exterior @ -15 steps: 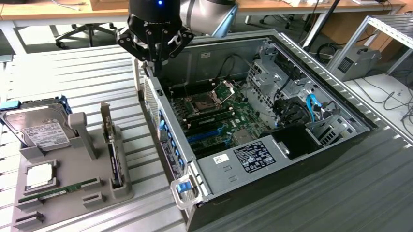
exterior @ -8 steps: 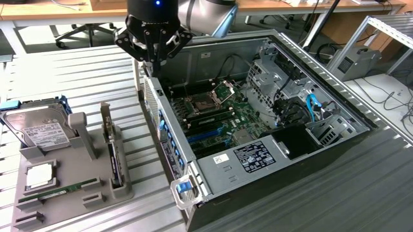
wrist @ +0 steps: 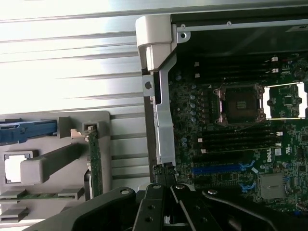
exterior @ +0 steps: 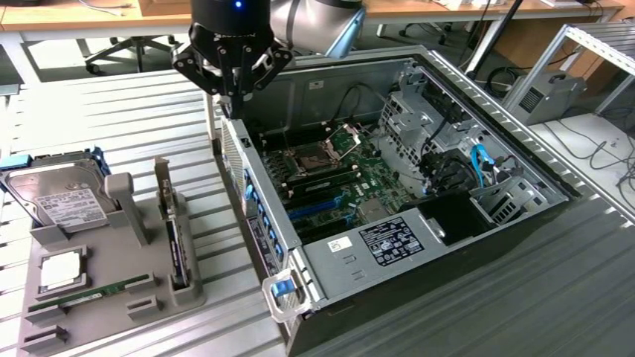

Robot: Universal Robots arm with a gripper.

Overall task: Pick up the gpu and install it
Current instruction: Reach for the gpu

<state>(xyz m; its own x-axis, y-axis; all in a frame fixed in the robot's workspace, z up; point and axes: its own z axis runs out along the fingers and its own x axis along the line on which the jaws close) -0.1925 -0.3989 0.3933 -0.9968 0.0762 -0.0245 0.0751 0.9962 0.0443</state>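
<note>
Exterior view gives me the slatted metal tabletop (exterior: 100, 111) with an open computer case (exterior: 328, 260) lying on its side, its motherboard (exterior: 328, 186) facing up. Just beside the case, on the exterior view's left, sits a grey parts holder (exterior: 109, 256).

My tool (exterior: 229, 110) hangs over the case's rear edge, next to the wall that faces the holder. Its fingers are pressed together with nothing between them. I cannot tell whether the tips touch the case wall. In the wrist view the tool (wrist: 163, 173) sits right by that same metal edge, with the empty CPU socket (wrist: 239, 103) farther in on the board.

A hard drive (exterior: 65, 204) with a white label leans in the holder's far corner from the case.

The gpu (exterior: 177, 245) stands on edge in a slot on the side of the holder nearest the case, apart from the tool; the wrist view catches its green board (wrist: 95, 159) edge-on.

A square processor chip (exterior: 62, 269) lies flat in the holder, and a thin green RAM stick (exterior: 94, 292) lies next to it.
</note>
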